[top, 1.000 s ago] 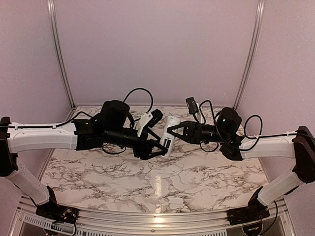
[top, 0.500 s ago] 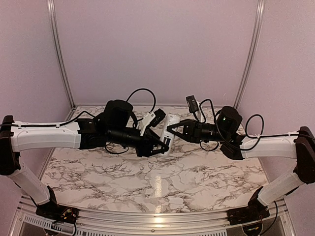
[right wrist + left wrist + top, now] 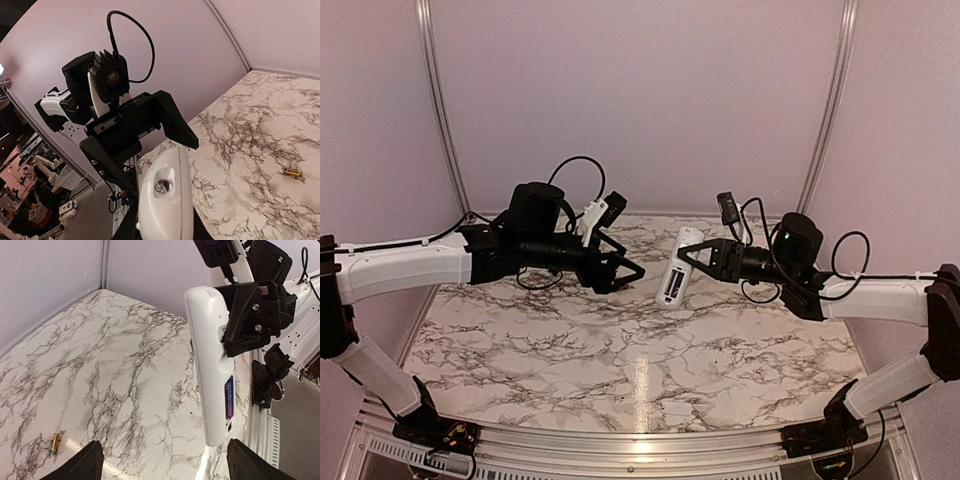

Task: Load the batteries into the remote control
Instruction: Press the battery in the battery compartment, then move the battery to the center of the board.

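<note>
The white remote control (image 3: 672, 278) hangs tilted above the marble table, with my right gripper (image 3: 689, 262) shut on its upper half. The left wrist view shows its long side and a dark battery in the open compartment near the low end (image 3: 212, 370), with the right gripper (image 3: 250, 315) clamped on it. From the right wrist, its rounded end (image 3: 167, 192) fills the space between my own jaws (image 3: 165, 222). My left gripper (image 3: 623, 278) stands open just left of the remote, apart from it and holding nothing (image 3: 167, 465). One golden-brown battery (image 3: 55, 443) lies loose on the table (image 3: 292, 172).
The marble tabletop (image 3: 640, 350) is boxed in by pale walls with aluminium corner posts (image 3: 440, 110). Cables loop over both wrists. The left gripper (image 3: 145, 132) faces the right wrist camera, jaws spread, close behind the remote.
My left gripper closed in at the remote, then opened and drew back to the left. The right arm shifted slightly right, still holding the remote.
</note>
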You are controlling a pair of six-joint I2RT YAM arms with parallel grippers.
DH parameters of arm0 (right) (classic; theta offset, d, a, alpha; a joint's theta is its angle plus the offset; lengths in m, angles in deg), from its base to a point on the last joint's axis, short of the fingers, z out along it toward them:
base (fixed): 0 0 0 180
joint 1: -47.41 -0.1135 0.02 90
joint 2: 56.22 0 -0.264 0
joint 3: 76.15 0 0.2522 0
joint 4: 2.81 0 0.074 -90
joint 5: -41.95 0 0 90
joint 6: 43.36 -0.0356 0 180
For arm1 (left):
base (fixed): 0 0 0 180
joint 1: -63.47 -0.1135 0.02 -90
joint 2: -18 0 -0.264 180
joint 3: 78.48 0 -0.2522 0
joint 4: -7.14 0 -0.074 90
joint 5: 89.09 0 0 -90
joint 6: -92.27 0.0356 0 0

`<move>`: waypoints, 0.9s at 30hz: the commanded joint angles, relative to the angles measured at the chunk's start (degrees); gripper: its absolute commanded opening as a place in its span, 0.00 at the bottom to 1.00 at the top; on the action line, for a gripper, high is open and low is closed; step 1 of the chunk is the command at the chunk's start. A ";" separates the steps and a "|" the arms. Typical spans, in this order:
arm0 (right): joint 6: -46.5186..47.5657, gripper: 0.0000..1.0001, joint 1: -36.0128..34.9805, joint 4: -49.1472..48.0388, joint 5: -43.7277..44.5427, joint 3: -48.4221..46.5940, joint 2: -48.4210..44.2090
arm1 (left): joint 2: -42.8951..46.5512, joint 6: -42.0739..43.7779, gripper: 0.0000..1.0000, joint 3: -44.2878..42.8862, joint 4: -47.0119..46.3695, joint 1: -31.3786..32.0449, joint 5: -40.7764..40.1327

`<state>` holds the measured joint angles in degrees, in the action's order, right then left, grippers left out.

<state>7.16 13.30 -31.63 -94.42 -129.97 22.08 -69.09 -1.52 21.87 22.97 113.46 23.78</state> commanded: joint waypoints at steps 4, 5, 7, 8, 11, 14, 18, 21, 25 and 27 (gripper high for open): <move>5.19 0.00 7.32 9.56 0.47 1.85 -5.33 | -4.96 9.47 0.87 -10.44 13.90 -6.88 -6.27; 5.53 0.00 8.60 10.28 0.27 2.26 -6.00 | -8.32 10.65 0.85 -12.98 17.94 -8.07 -7.04; 6.08 0.00 10.30 11.60 -0.01 2.97 -7.09 | -13.70 11.70 0.80 -19.95 23.64 -9.43 -8.88; 6.27 0.00 11.02 12.09 -0.15 3.32 -7.54 | -16.35 12.57 0.78 -22.36 26.19 -9.81 -9.70; 6.62 0.00 12.84 12.90 -0.67 4.43 -8.76 | -22.76 14.55 0.76 -28.97 31.77 -10.17 -12.41; 6.55 0.00 14.14 12.86 -1.28 5.58 -9.38 | -28.19 15.75 0.74 -34.84 36.01 -10.34 -15.02; 6.90 0.00 15.07 12.83 -1.40 6.58 -9.90 | -36.53 16.41 0.68 -43.50 41.76 -10.53 -19.45; 7.09 0.00 15.12 12.78 -1.68 6.74 -9.67 | -41.42 16.98 0.66 -47.67 43.81 -10.56 -20.66; 6.98 0.00 15.21 12.77 -1.77 6.84 -9.16 | -45.59 17.46 0.62 -50.14 44.03 -10.53 -20.96; 6.70 0.00 15.21 12.50 -1.78 6.92 -8.85 | -46.91 17.79 0.62 -50.97 44.04 -10.53 -20.86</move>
<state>13.65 27.86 -18.52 -95.54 -122.97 13.15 -113.26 14.79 -26.54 63.60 103.02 4.37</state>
